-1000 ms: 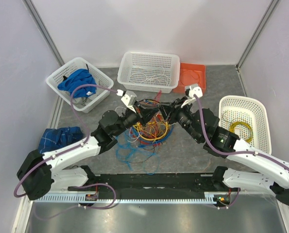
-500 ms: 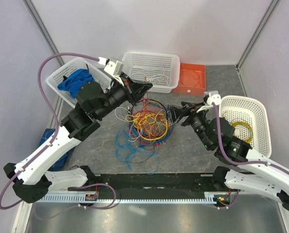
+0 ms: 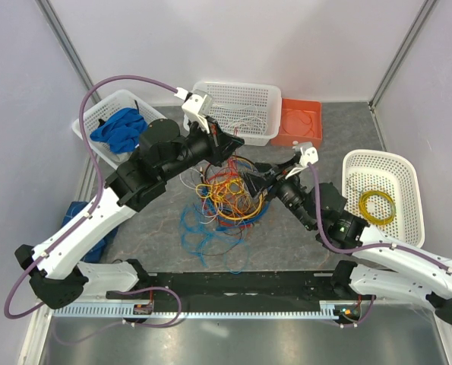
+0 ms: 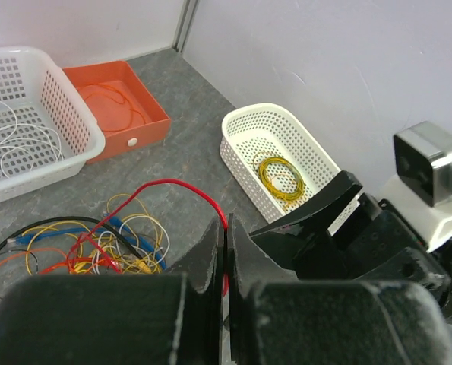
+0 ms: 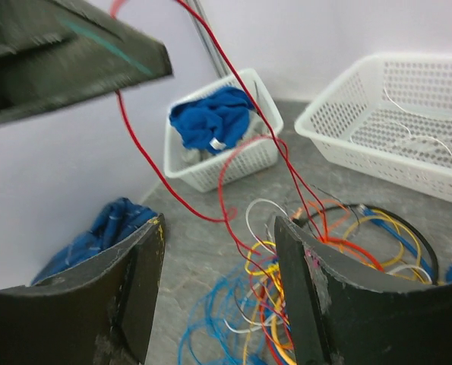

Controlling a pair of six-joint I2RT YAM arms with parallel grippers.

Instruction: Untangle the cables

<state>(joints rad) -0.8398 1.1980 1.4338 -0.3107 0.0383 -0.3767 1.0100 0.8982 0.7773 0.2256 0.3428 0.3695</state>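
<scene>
We noted the grey table [image 3: 301, 236] with the long white basket [image 3: 233, 95] at its back. The cables [image 3: 229, 194] lay bunched just before that basket. Left gripper [image 4: 226, 236], between basket and bunch, was clenched on a red wire [image 4: 172, 185]. Right gripper [image 5: 219, 228], before the basket's right end, stood released, holding nothing.

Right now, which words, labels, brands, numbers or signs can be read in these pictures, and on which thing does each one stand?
No text can be read.
No print shows on the cables, the orange tray or the middle white basket.
One small red tag, low in the top view, is too small to read.
</scene>
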